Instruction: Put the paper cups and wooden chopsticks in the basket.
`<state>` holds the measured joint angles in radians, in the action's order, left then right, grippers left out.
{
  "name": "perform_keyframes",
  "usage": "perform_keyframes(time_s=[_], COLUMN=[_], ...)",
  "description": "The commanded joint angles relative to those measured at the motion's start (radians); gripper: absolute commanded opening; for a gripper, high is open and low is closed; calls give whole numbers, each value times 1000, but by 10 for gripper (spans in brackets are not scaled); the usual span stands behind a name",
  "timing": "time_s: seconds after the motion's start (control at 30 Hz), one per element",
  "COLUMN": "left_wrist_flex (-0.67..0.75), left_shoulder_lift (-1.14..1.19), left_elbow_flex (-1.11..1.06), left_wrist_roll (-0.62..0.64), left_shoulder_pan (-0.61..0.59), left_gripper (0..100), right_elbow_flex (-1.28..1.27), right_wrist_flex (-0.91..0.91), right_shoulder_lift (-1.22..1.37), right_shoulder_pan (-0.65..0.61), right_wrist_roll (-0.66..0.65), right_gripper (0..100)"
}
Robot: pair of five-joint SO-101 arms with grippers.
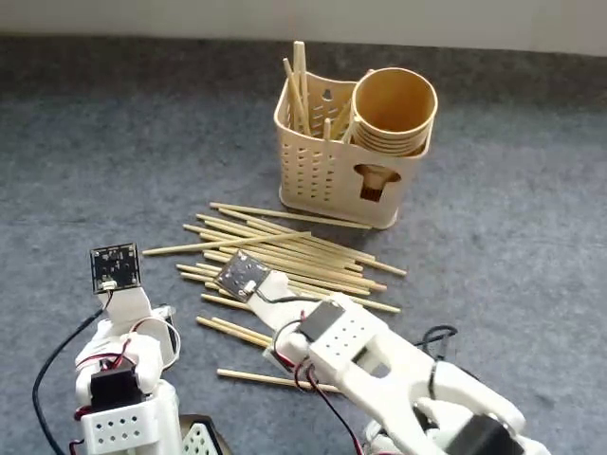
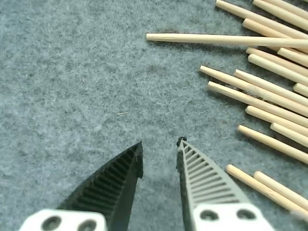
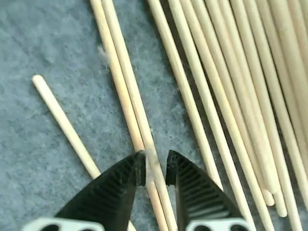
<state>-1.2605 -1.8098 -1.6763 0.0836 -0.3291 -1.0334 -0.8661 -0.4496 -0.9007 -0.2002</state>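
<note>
- The left gripper (image 2: 160, 144) is hovering low over bare grey desk (image 2: 72, 72) by the near edge, toward the left corner. Its jaws are standing spread with nothing between them, and the ends of the loose chopsticks (image 2: 226, 40) are lying just beside it.
- The right gripper (image 3: 155, 161) is hanging over the near side of the pile. Its jaws are standing only narrowly apart, straddling one stick of two that are lying side by side and touching, and it is not clearly pinching yet.
- The loose chopsticks are lying flat in a rough fan across the middle of the desk. Many are touching, and a few strays are sitting nearer the near edge.
- These sticks are likely light, stiff and smooth, so they may be prone to rolling or slipping. Gripping one crosswise near mid-length should keep it balanced. A touching neighbour may be dragged along.
- The basket (image 1: 322, 180) is standing upright toward the far edge. It is holding the stacked paper cups (image 1: 394, 104) in one compartment and several chopsticks standing on end in the other.
</note>
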Motion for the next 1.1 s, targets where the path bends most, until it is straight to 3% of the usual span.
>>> perform_keyframes(time_s=[0.0, 0.33, 0.6, 0.73, 0.9, 1.07], left_wrist_flex=[-3, -3, -3, -3, -3, -3], left_shoulder_lift=[2, 2, 2, 2, 2, 2], left_elbow_flex=[-21, -21, -21, -21, -21, -21], left_wrist_roll=[-2, -2, -2, -2, -2, -2], left_shoulder_pan=[-5, -5, -5, -5, -5, -5], left_gripper=[130, 130, 130, 130, 130, 130], right_elbow_flex=[93, 122, 173, 197, 232, 232], right_wrist_flex=[21, 73, 27, 12, -73, -94], right_shoulder_lift=[77, 257, 323, 314, 291, 101], right_shoulder_pan=[-5, -1, 10, 19, 102, 150], right_wrist_roll=[-12, -15, -100, -101, -101, -101], right_gripper=[79, 78, 77, 0, 6, 6])
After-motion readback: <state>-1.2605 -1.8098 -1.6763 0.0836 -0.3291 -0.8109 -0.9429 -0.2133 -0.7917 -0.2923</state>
